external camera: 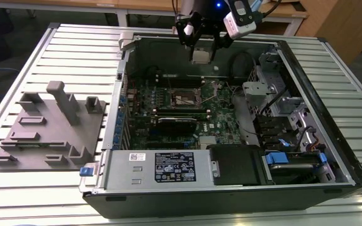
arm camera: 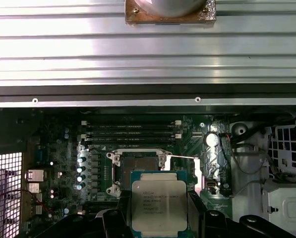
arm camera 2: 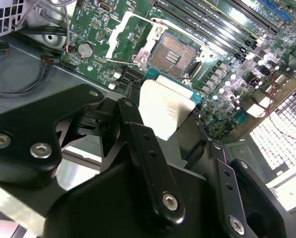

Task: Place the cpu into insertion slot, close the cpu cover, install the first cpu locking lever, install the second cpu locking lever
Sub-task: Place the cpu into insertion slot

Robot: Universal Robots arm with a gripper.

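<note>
The gripper (external camera: 201, 49) is pinching the cpu (external camera: 201, 56) by two opposite edges, a finger on either side; in the first wrist view the cpu (arm camera: 158, 206) shows its dull metal top face-up and level, with the gripper (arm camera: 158, 214) clamped around it. In the exterior view this pair hangs over the far side of the open computer case (external camera: 218, 195), well above the green board (external camera: 222, 125) and touching nothing.

The relation that matters: on the exterior view's clock face the insertion slot (external camera: 185, 98) lies just past 6 o'clock from the gripper, lower and nearer the camera; so, by my reading, the chip is short of the slot and high over it, not yet above its centre. In the first wrist view the insertion slot (arm camera: 138, 166) sits just beyond the chip's leading edge; the chip's edges run about parallel to the slot's rim, so little turning looks needed.

In the second wrist view the insertion slot (arm camera 2: 173, 53) shows its dark contact field bare; the cpu cover (arm camera 2: 118, 29) stands swung off to one side of it, leaving the way open; a thin locking lever (arm camera: 182, 157) juts out beside the rim, released.

Farther out, at 9 o'clock from the case, a grey fixture (external camera: 49, 127) rests on the slatted table (external camera: 80, 47); no step of the task looks finished, the chip unseated.
</note>
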